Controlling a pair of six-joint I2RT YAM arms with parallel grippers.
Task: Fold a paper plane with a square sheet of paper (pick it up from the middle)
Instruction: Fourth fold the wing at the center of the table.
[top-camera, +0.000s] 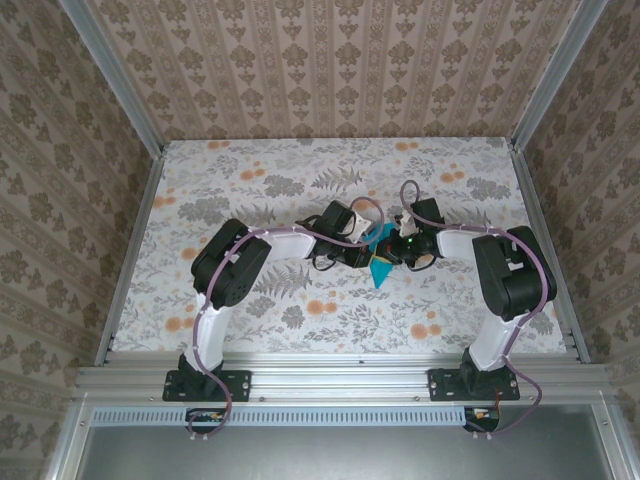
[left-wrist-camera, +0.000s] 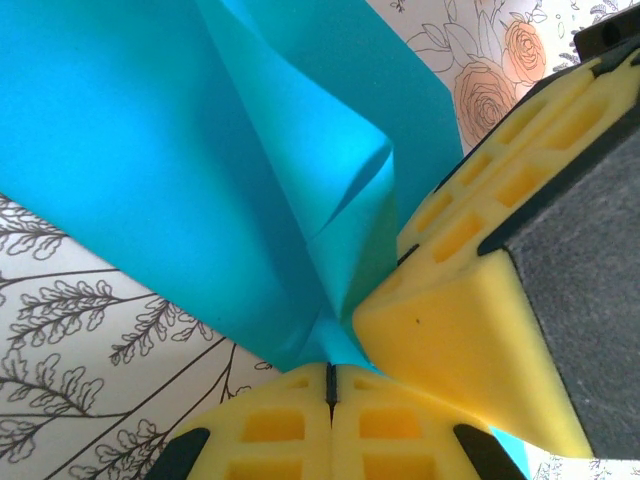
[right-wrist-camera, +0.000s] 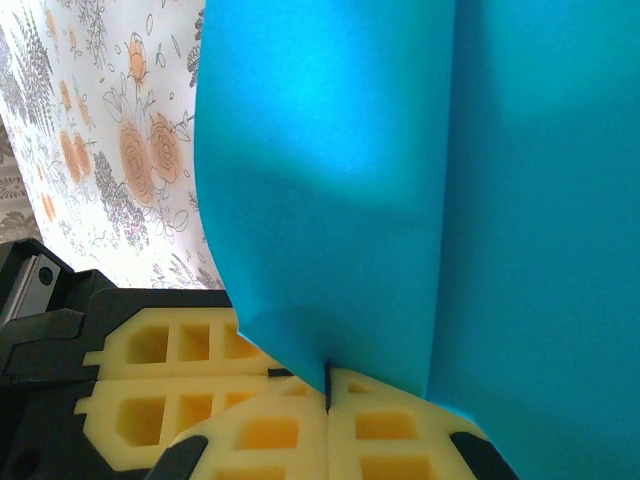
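Midway at best: the paper (left-wrist-camera: 200, 150) is creased and bent, no dart shape yet. The left gripper (left-wrist-camera: 330, 388) and right gripper (right-wrist-camera: 328, 392) both pinch it, jaws closed.

Plain bright teal-blue paper (top-camera: 381, 268), shaded darker along its folds. Yellow foam fingers (right-wrist-camera: 270, 430) with black backing. Arms (top-camera: 232, 262) black and white, wrapped with pale purple cables (top-camera: 290, 231). Small green light (top-camera: 407, 240) on one black wrist. Table (top-camera: 250, 190) covered in white with grey line-drawn leaves and soft orange roses. Walls (top-camera: 330, 60) in beige-and-brown damask wallpaper with vertical stripes. Silver metal frame (top-camera: 340, 380).
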